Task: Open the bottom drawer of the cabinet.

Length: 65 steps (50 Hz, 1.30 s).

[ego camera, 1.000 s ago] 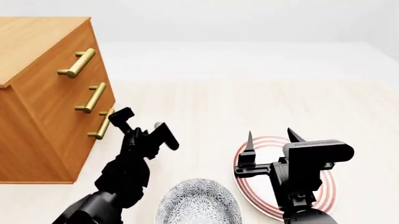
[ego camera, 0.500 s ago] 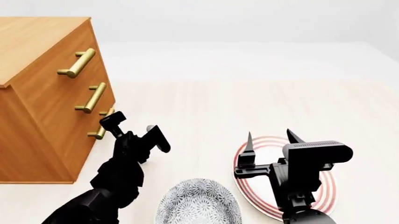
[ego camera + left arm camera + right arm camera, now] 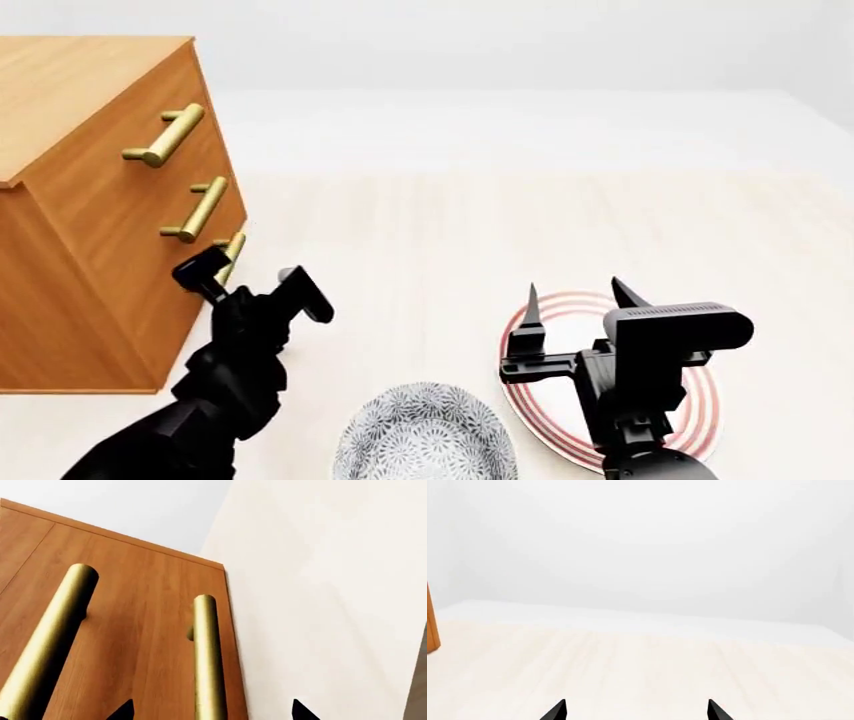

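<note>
Bottom drawer (image 3: pixel 187 300): lowest of three in the cabinet (image 3: pixel 80 200), which stands at the left of the head view on a pale, faintly wood-streaked bench (image 3: pixel 534 230) backed by a plain white wall (image 3: pixel 534 50). Cabinet: boxy, orange-brown wood grain, flat top, drawer fronts shut flush. Handles: round brass bars on short posts, one per drawer; the bottom handle (image 3: pixel 234 247) is partly hidden behind the left claw (image 3: pixel 254 282). Left claw: black, jaws spread wide, holding nothing, one finger against the drawer front beside the handle, the other out over the bench; in the left wrist view the bottom handle (image 3: pixel 207 660) runs between the two black fingertips (image 3: pixel 123 711). Right claw (image 3: pixel 577 300): black, pointed tips parted, holding nothing, hovering over a white plate with red rings (image 3: pixel 694 400), well apart from the cabinet. Grey patterned bowl (image 3: pixel 424 435): round, near the front edge between the two arms.
</note>
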Available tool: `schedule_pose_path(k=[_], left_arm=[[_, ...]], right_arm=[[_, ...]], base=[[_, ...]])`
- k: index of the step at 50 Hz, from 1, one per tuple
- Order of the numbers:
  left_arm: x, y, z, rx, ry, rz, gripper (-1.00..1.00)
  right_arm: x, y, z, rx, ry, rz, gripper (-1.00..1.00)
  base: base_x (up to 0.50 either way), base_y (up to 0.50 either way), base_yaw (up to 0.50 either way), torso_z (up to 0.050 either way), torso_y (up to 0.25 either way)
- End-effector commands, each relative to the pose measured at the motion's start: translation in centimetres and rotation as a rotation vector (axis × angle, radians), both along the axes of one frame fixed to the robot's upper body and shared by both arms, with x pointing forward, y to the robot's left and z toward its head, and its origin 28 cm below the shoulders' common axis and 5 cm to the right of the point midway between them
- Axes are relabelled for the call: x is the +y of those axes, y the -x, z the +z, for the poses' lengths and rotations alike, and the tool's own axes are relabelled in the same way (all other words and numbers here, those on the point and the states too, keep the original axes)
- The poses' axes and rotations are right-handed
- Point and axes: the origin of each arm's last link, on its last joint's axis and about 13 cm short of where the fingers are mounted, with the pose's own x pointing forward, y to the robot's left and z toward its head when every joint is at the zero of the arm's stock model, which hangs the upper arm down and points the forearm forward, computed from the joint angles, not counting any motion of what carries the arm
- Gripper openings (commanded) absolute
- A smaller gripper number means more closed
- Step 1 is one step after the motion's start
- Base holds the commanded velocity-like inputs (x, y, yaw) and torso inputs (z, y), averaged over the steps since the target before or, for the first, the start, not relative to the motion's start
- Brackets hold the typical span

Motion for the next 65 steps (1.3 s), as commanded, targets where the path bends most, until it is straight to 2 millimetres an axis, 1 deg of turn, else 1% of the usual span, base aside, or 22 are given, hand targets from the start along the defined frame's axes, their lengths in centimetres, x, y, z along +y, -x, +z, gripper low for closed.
schedule_pose_path(k=[1,32,36,45,46,65], left_arm=[[0.86,0.28,0.00,0.016,-0.001,0.054,1.00],[1.35,0.58,-0.04,0.036,0.003,0.114,1.00],[1.54,0.71,0.07,0.039,-0.006,0.154,1.00],[1.47,0.60,0.01,0.021,-0.008,0.128,1.00],[1.45,0.56,0.00,0.015,-0.011,0.119,-1.00],[1.38,0.45,0.09,0.010,-0.014,0.106,-1.00]], right_arm=[[0.05,-0.03,0.05,0.000,-0.001,0.002,1.00],[0.04,-0.03,-0.24,0.005,-0.009,0.002,1.00],[0.03,-0.01,-0.25,0.005,-0.009,0.001,1.00],[0.04,-0.05,-0.26,0.005,-0.009,0.002,1.00],[0.05,-0.07,-0.27,0.006,-0.009,0.002,1.00],[0.15,-0.14,-0.05,0.000,-0.006,0.007,1.00]], base=[[0.00,0.00,0.00,0.000,0.000],[0.00,0.00,0.00,0.000,0.000],[0.00,0.00,0.00,0.000,0.000],[0.00,0.00,0.00,0.000,0.000],[0.00,0.00,0.00,0.000,0.000],[0.00,0.00,0.00,0.000,0.000]])
